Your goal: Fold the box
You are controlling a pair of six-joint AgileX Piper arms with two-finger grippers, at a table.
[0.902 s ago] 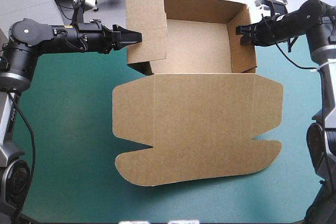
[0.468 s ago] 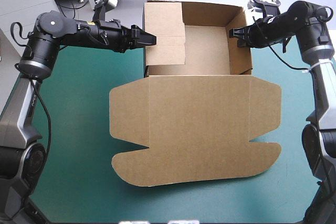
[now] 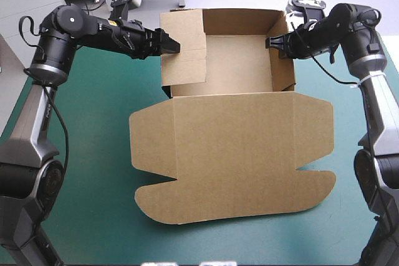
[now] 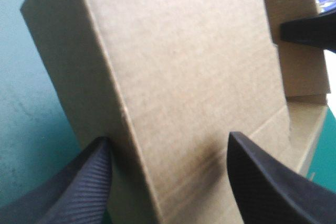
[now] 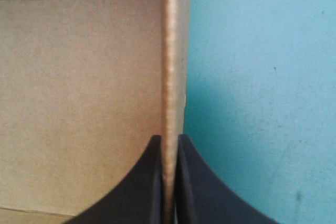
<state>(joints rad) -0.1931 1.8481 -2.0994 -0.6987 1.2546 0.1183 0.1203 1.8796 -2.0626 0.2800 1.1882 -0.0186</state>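
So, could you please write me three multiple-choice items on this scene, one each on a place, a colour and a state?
1. The flat lid of the box lies: A nearer the robot than the rest of it; B beyond it; C upright.
2. The table cover is: A red; B teal-green; C white.
3. The right claw is: A wide open; B shut on the right wall; C off the box.
Answers: 1 A, the high view shows it spread on the near side; 2 B, teal-green surrounds the box; 3 B, its fingers pinch the wall's edge.
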